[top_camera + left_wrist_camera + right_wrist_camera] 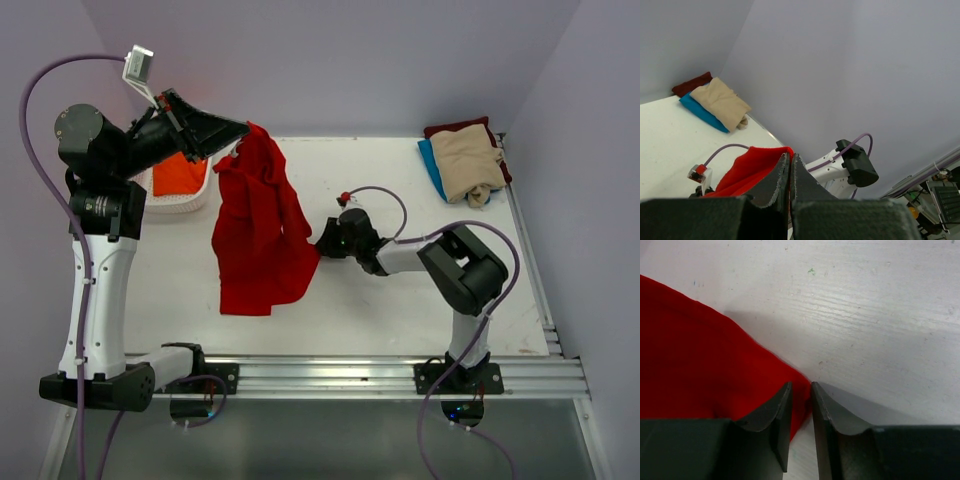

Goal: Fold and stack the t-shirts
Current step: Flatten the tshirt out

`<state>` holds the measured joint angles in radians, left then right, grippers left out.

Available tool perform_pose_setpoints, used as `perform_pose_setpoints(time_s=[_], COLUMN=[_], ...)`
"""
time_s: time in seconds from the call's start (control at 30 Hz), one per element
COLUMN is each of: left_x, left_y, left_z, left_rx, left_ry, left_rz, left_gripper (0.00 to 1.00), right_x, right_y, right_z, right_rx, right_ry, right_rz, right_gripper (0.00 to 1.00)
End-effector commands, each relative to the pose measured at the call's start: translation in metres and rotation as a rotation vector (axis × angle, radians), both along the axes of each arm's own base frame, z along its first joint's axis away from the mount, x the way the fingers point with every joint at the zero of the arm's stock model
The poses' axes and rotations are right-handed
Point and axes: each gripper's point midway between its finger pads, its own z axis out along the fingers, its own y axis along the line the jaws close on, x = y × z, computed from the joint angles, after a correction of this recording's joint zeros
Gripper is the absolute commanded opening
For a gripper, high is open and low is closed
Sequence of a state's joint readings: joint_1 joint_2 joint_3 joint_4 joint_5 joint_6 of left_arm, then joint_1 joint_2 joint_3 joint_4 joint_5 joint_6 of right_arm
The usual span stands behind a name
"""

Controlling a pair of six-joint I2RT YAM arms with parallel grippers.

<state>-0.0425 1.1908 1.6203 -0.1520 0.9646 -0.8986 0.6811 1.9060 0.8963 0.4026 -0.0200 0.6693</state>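
Where it hangs clamped between the left fingers (775,187), the large bright red cloth t-shirt (262,235) drapes down from them to the white desk (380,310). Its lower edge reaches the surface by the right fingers (777,425), which are closing on a low corner of the hem. Just beside and below the left fingers, an orange cloth t-shirt (180,172) lies in a white slotted plastic basket (190,203). Well beyond the right fingers, at the far corner of the desk, a beige cloth t-shirt (468,160) sits on a blue cloth t-shirt (431,165) and a maroon cloth t-shirt (455,128).
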Motion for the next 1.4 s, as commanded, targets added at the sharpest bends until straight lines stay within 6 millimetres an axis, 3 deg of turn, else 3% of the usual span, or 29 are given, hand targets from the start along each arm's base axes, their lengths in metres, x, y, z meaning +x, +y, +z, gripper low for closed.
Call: perform_pose_setpoints(time_s=[0.0, 0.03, 0.13, 0.27, 0.37, 0.4, 0.47, 0.5, 0.57, 0.6, 0.67, 0.7, 0.77, 0.8, 0.87, 0.9, 0.97, 1.0, 1.1, 1.23, 1.3, 1.37], left_x=[-0.010, -0.010, -0.009, -0.002, 0.011, 0.016, 0.033, 0.038, 0.046, 0.050, 0.049, 0.051, 0.047, 0.045, 0.035, 0.028, 0.013, 0.000, -0.024, -0.043, -0.047, -0.049], left_y=[-0.001, -0.001, -0.001, 0.002, 0.008, 0.012, 0.028, 0.034, 0.053, 0.058, 0.069, 0.073, 0.078, 0.079, 0.077, 0.076, 0.074, 0.075, 0.081, 0.087, 0.084, 0.071], left_z=[0.006, 0.006, 0.003, -0.006, -0.021, -0.026, -0.046, -0.053, -0.077, -0.101, -0.119, -0.149, -0.176, -0.212, -0.244, -0.282, -0.312, -0.343, -0.374, -0.379, -0.370, -0.357], left_rx=[0.005, 0.007, 0.016, 0.044, 0.081, 0.096, 0.156, 0.179, 0.231, 0.258, 0.279, 0.302, 0.314, 0.338, 0.327, 0.342, 0.326, 0.341, 0.352, 0.343, 0.311, 0.284], left_ry=[-0.038, -0.039, -0.034, -0.026, -0.002, 0.004, 0.047, 0.067, 0.123, 0.177, 0.200, 0.263, 0.323, 0.405, 0.494, 0.583, 0.673, 0.752, 0.829, 0.844, 0.805, 0.724], left_rz=[-0.011, -0.009, -0.007, 0.023, 0.093, 0.129, 0.265, 0.316, 0.440, 0.471, 0.541, 0.556, 0.583, 0.584, 0.576, 0.561, 0.554, 0.551, 0.590, 0.635, 0.620, 0.534], left_gripper=[0.00, 0.00, 0.00, 0.00, 0.00, 0.00, 0.00, 0.00, 0.00, 0.00, 0.00, 0.00, 0.00, 0.00, 0.04, 0.05, 0.05, 0.05, 0.09, 0.50, 1.00, 1.00], right_x=[-0.081, -0.081, -0.079, -0.064, -0.036, -0.023, -0.011, 0.001, 0.010, 0.010, 0.008, 0.007, 0.001, -0.001, -0.009, -0.013, -0.021, -0.023, -0.031, -0.034, -0.034, -0.033], right_y=[-0.052, -0.051, -0.045, -0.053, -0.069, -0.073, -0.103, -0.107, -0.135, -0.143, -0.162, -0.167, -0.175, -0.178, -0.185, -0.187, -0.192, -0.193, -0.196, -0.199, -0.199, -0.199], right_z=[-0.104, -0.105, -0.102, -0.070, -0.007, 0.037, 0.074, 0.113, 0.186, 0.208, 0.259, 0.272, 0.300, 0.305, 0.318, 0.321, 0.328, 0.329, 0.330, 0.326, 0.323, 0.320], right_rx=[-0.270, -0.264, -0.243, -0.244, -0.212, -0.177, -0.236, -0.219, -0.233, -0.239, -0.251, -0.254, -0.257, -0.262, -0.254, -0.251, -0.234, -0.232, -0.235, -0.253, -0.262, -0.266], right_ry=[0.359, 0.362, 0.362, 0.313, 0.209, 0.119, 0.050, -0.026, -0.168, -0.211, -0.308, -0.328, -0.373, -0.383, -0.404, -0.407, -0.424, -0.425, -0.420, -0.416, -0.409, -0.405], right_rz=[0.048, 0.052, 0.057, 0.021, -0.047, -0.080, -0.159, -0.189, -0.276, -0.302, -0.347, -0.355, -0.363, -0.370, -0.379, -0.382, -0.390, -0.387, -0.379, -0.372, -0.370, -0.370], right_gripper=[0.25, 0.13, 0.00, 0.00, 0.00, 0.00, 0.00, 0.00, 0.00, 0.00, 0.00, 0.00, 0.00, 0.00, 0.00, 0.00, 0.00, 0.00, 0.00, 0.00, 0.00, 0.00])
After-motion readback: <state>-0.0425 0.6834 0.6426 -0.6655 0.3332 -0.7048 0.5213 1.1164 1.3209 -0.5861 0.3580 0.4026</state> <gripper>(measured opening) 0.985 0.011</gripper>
